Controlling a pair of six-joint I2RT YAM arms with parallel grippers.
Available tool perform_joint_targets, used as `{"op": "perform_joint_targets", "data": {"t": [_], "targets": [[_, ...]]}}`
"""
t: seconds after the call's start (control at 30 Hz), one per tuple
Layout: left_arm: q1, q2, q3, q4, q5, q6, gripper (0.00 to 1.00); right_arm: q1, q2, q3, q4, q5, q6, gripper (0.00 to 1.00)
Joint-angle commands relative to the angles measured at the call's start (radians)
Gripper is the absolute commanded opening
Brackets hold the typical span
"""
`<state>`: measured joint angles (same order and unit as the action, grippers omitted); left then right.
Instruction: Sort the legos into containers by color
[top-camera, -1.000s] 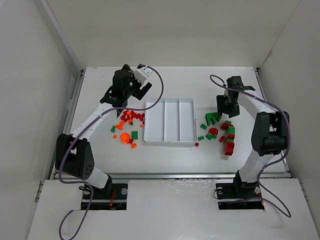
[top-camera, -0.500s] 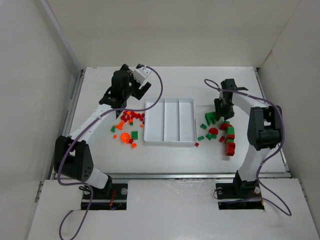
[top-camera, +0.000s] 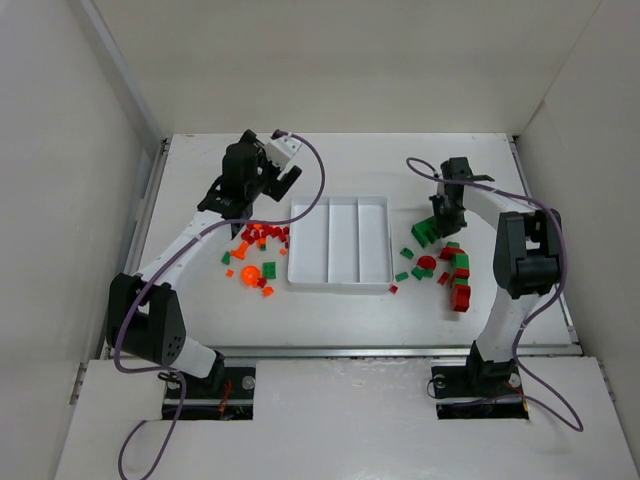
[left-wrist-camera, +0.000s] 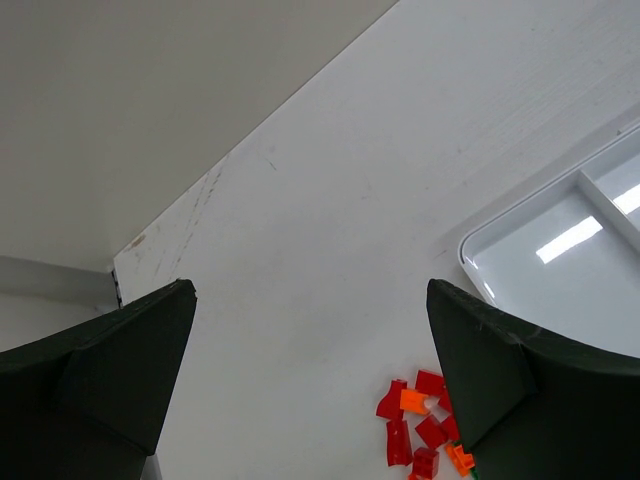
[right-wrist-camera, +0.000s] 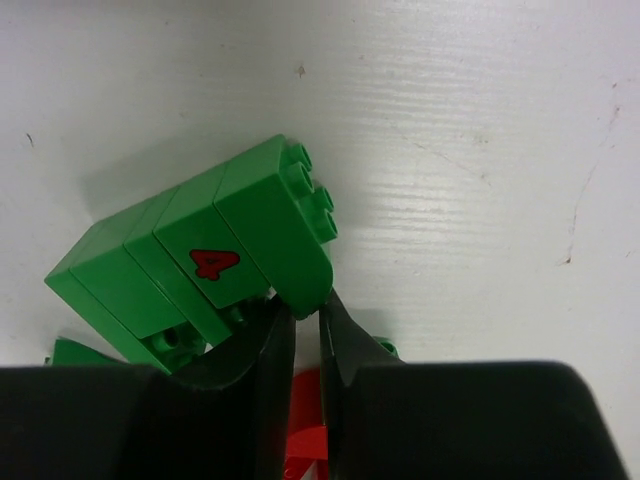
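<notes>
The white tray (top-camera: 338, 284) with three narrow containers lies mid-table and looks empty; its corner (left-wrist-camera: 560, 262) shows in the left wrist view. Red, orange and green legos (top-camera: 262, 236) lie scattered left of it, more red and green ones (top-camera: 455, 272) on its right. My right gripper (top-camera: 438, 220) (right-wrist-camera: 307, 316) is shut on the lower edge of a big green lego block (top-camera: 424, 233) (right-wrist-camera: 200, 258) marked with a red 4. My left gripper (top-camera: 252, 192) (left-wrist-camera: 310, 370) hangs wide open above the left heap, with red and orange legos (left-wrist-camera: 415, 432) below, holding nothing.
A round orange piece (top-camera: 247, 272) lies at the near end of the left heap. A red piece (right-wrist-camera: 305, 455) sits under the right fingers. White walls enclose the table on the left, back and right.
The right jaws have closed onto the green block, which shifted slightly. The left arm has barely moved and stays open.
</notes>
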<state>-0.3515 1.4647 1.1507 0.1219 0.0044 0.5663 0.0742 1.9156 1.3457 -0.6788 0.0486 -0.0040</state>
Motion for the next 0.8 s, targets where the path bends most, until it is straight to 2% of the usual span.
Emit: {"op": "perform_joint_targets", "data": {"t": [0.0,0.03,0.13,0.23,0.3,0.37,0.6,0.77], "targets": [[0.000,-0.056,-0.014,0.035,0.014,-0.016,1.00,0.006,-0.049,0.024,0.057,-0.018,-0.019,0.13],[0.000,-0.056,-0.014,0.035,0.014,-0.016,1.00,0.006,-0.049,0.024,0.058,-0.018,-0.019,0.08],[0.000,-0.056,-0.023,0.035,0.014,-0.016,1.00,0.006,-0.059,0.015,0.067,-0.018,-0.019,0.04],[0.000,-0.066,-0.023,0.035,0.014,-0.016,1.00,0.006,-0.059,0.015,0.067,-0.030,-0.028,0.04],[0.000,-0.066,-0.032,0.035,0.023,-0.016,1.00,0.006,-0.059,0.006,0.067,-0.030,-0.039,0.30],[0.000,-0.066,-0.032,0.035,0.023,-0.016,1.00,0.006,-0.059,0.006,0.067,-0.021,-0.050,0.48],[0.000,-0.075,-0.032,0.035,0.034,-0.016,1.00,0.015,0.000,0.061,0.076,0.008,-0.089,0.50],[0.000,-0.075,-0.032,0.035,0.034,-0.016,1.00,0.076,-0.009,0.061,0.117,0.066,-0.158,0.50]]}}
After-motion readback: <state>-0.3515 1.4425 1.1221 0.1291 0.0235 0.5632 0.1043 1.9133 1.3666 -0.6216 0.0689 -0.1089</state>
